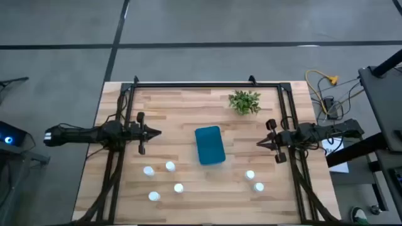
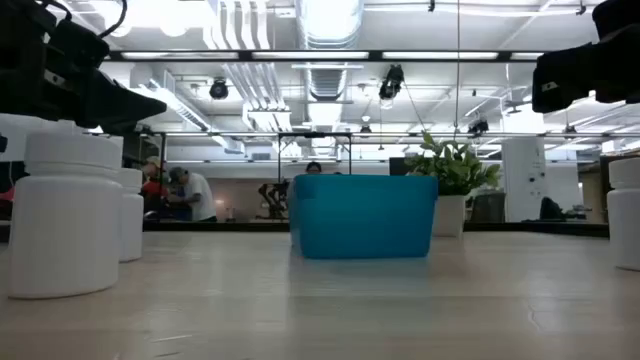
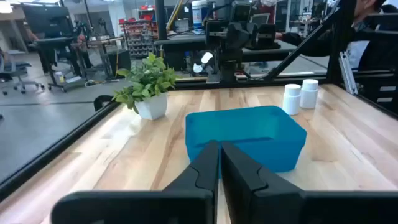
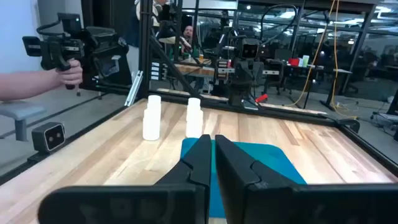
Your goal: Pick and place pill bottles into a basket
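Note:
The teal-blue basket (image 1: 210, 145) stands on its base at the table's middle, also in the low view (image 2: 364, 216). Several white pill bottles stand upright near the front edge: a group at front left (image 1: 170, 166), (image 1: 148, 171), (image 1: 178, 188) and two at front right (image 1: 250, 175), (image 1: 258, 186). My left gripper (image 1: 158, 132) hovers shut to the left of the basket, pointing at it (image 3: 220, 149). My right gripper (image 1: 259, 144) hovers shut to the right of the basket (image 4: 212, 142). Neither holds anything.
A small green plant in a white pot (image 1: 244, 101) stands at the far right of the table. A black frame rail (image 1: 207, 84) runs around the table's far and side edges. A person's hand with a camera rig (image 4: 65, 53) shows beyond the table.

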You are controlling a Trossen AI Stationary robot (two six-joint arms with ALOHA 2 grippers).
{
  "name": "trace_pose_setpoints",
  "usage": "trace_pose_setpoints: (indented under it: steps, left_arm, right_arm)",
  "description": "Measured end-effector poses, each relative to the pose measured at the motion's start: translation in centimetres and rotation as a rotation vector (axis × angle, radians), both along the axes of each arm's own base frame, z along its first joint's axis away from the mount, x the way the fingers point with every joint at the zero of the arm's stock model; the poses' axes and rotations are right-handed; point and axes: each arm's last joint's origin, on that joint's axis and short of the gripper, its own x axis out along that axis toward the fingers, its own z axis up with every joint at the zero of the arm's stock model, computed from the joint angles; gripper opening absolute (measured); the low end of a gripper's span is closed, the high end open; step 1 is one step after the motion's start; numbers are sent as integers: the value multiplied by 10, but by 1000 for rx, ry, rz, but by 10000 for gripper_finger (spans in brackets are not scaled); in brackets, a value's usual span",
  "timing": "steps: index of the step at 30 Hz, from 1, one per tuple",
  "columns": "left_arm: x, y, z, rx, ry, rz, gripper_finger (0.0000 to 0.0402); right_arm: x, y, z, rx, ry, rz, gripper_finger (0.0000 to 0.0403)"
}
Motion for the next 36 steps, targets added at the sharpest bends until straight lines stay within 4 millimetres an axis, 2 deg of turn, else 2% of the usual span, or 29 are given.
trace_pose_setpoints:
  steps: [13,18,36]
  left_arm:
    - [0,0,0,17,3,2,0]
    - [0,0,-1,86,19,-2,0]
    - [1,0,-2,86,32,-2,0]
  right_arm:
    - [0,0,0,2,-1,0,12]
    - [0,0,0,0,-2,0,12]
    - [0,-1,0,29,5,-18,12]
